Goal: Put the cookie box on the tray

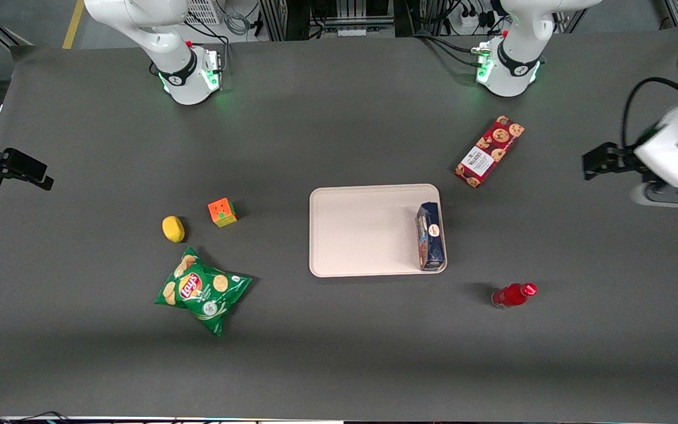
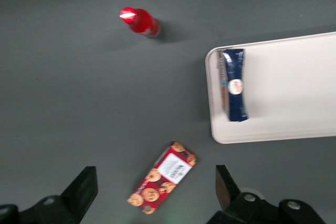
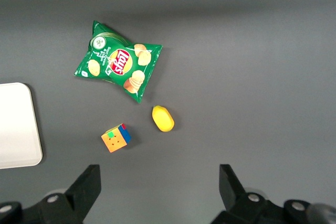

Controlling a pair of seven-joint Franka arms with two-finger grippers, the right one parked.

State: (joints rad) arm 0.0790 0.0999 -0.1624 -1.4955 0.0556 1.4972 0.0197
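Observation:
The navy cookie box (image 1: pixel 430 237) lies on the pale cream tray (image 1: pixel 362 229), along the tray's rim toward the working arm's end. The left wrist view shows the same cookie box (image 2: pixel 234 85) just inside the tray (image 2: pixel 294 93) edge. My gripper (image 1: pixel 595 162) hangs high over the table at the working arm's end, well away from the tray. Its fingers (image 2: pixel 86 182) stand wide apart, so the gripper (image 2: pixel 155 170) is open and holds nothing.
A longer red cookie box (image 1: pixel 489 151) lies between the tray and my gripper, seen below the gripper as the red box (image 2: pixel 162 177). A red bottle (image 1: pixel 513 295) stands nearer the front camera. Chips bag (image 1: pixel 202 290), lemon (image 1: pixel 173 228) and colour cube (image 1: pixel 222 212) lie toward the parked arm's end.

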